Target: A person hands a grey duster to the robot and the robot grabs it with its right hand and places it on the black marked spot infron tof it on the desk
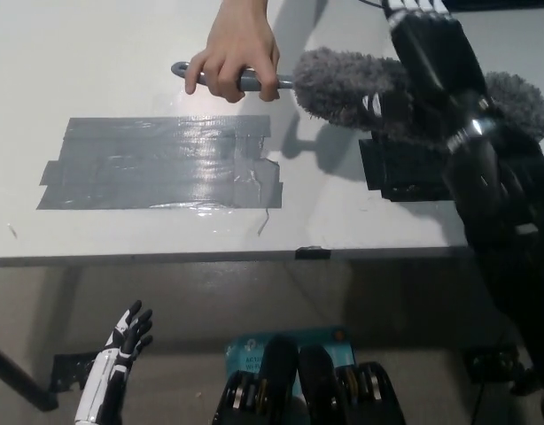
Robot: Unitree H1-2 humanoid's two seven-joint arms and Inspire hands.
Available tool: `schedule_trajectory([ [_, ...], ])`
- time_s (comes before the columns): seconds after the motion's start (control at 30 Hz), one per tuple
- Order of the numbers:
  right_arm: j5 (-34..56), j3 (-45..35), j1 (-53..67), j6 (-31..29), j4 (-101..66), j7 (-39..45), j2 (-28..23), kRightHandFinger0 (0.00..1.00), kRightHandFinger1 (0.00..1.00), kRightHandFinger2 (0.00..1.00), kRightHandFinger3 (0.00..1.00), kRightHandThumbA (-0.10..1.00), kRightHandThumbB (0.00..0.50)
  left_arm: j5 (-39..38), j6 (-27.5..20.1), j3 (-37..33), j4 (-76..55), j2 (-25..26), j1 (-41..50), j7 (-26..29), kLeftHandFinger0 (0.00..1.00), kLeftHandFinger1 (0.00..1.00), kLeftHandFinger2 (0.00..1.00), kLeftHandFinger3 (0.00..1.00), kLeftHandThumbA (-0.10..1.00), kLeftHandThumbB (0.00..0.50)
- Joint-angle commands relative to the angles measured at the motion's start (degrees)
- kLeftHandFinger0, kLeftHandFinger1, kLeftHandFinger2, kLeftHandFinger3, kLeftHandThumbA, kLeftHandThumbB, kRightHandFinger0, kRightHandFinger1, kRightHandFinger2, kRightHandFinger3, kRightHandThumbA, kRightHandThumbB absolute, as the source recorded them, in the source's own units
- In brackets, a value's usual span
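A person's hand holds the grey duster's metal handle above the far side of the desk. The fluffy head of the duster stretches to the right, just above the black marked spot. My black right hand reaches up from the lower right and lies across the middle of the fluffy head, open with fingers stretched out over it. My right arm hides part of the duster and the right side of the black spot. My white left hand rests low at the lower left, below the desk edge, fingers apart.
A large patch of grey tape covers the desk left of the black spot. The front edge of the white desk runs across the middle of the picture. A dark object sits at the top right corner.
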Motion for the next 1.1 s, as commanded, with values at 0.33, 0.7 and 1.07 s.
schedule_trajectory([
  [0.33, -0.8, 7.6, -13.6, 8.2, 22.7, 8.2, 0.0, 1.0, 1.0, 1.0, 1.0, 0.98, 0.5, 1.0, -1.4, -0.2, -2.5, 0.4, -0.7, -0.3, 1.0, 1.0, 1.0, 1.0, 0.95, 0.179],
  [0.7, 8.3, 6.7, -11.6, 11.1, 14.0, 24.3, -3.1, 1.0, 1.0, 1.0, 1.0, 0.95, 0.5, 0.9, -1.1, -0.1, -2.6, 0.8, -1.1, -0.5, 1.0, 1.0, 1.0, 1.0, 0.96, 0.186],
  [1.07, 11.0, 4.8, -12.4, 13.9, 0.8, 32.8, -7.6, 1.0, 1.0, 1.0, 1.0, 0.92, 0.5, 1.0, -1.0, -0.2, -2.5, 0.9, -1.6, -0.7, 1.0, 1.0, 1.0, 1.0, 0.94, 0.165],
])
